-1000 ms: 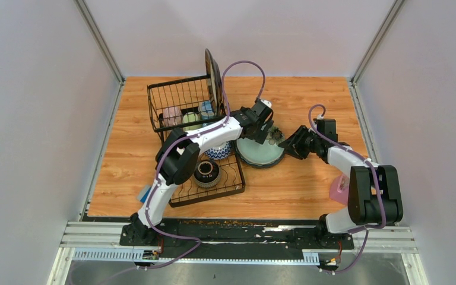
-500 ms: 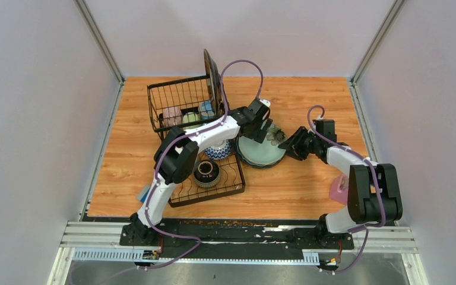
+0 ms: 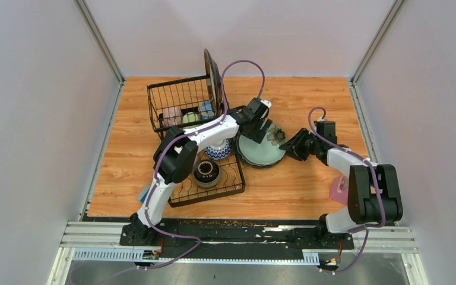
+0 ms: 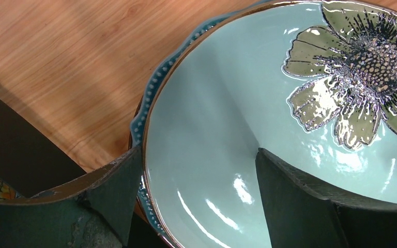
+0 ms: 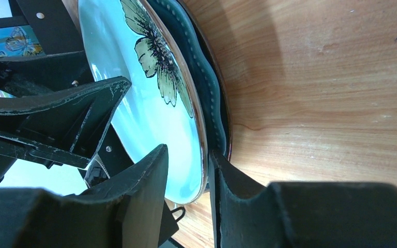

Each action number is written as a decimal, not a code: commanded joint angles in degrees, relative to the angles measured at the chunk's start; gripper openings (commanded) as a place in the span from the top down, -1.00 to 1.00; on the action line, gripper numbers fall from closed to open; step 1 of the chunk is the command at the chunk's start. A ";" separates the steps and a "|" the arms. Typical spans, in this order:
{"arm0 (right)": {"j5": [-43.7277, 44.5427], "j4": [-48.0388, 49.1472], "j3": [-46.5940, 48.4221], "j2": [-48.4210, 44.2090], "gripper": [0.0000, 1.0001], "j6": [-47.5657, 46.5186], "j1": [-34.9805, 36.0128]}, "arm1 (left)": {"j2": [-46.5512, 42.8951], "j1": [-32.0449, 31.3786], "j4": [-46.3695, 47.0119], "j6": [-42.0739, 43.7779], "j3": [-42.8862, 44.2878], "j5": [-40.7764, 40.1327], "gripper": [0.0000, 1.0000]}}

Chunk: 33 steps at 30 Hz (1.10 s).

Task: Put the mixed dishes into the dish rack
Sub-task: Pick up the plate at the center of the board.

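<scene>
the right claw [image 5: 187, 153] is part open around the rim of a pale teal flower plate [image 5: 150, 103], one finger above the glazed face and one below the edge. the plate lies stacked on a darker teal plate [image 5: 207, 88] with a beaded rim. both sit on the wooden worktop [image 3: 309, 95], just beside the right side of the black wire dish rack [image 3: 181, 98] and outside it. across the plate, the left claw [image 4: 196, 155] stands wide open and grips nothing, one finger at the outer rim and the other over the plate's well near the painted flower. in the rack, a black-rimmed plate [image 3: 212, 74] stands on edge against the taller basket. that basket holds a pink mug [image 3: 171, 115], a green mug [image 3: 190, 119] and a blue mug [image 3: 206, 108]. a patterned bowl [image 3: 218, 152] and a dark bowl [image 3: 206, 171] rest in the lower tray.
</scene>
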 commanded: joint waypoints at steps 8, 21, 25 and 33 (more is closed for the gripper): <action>-1.53 17.76 -7.74 -5.07 0.36 8.46 0.75 | 2.01 -4.42 -0.19 -1.03 1.44 15.99 -0.67; -3.39 27.66 -10.67 -3.90 0.35 13.96 0.73 | 1.91 -5.61 -0.33 -0.06 3.08 19.15 -0.65; -3.43 28.86 -10.65 -2.14 0.38 13.76 0.92 | 1.81 -5.83 -0.07 0.05 3.29 20.09 -0.64; -4.70 33.26 -11.59 -0.38 0.40 12.97 1.14 | 1.47 -6.12 0.17 0.50 3.70 21.29 -0.63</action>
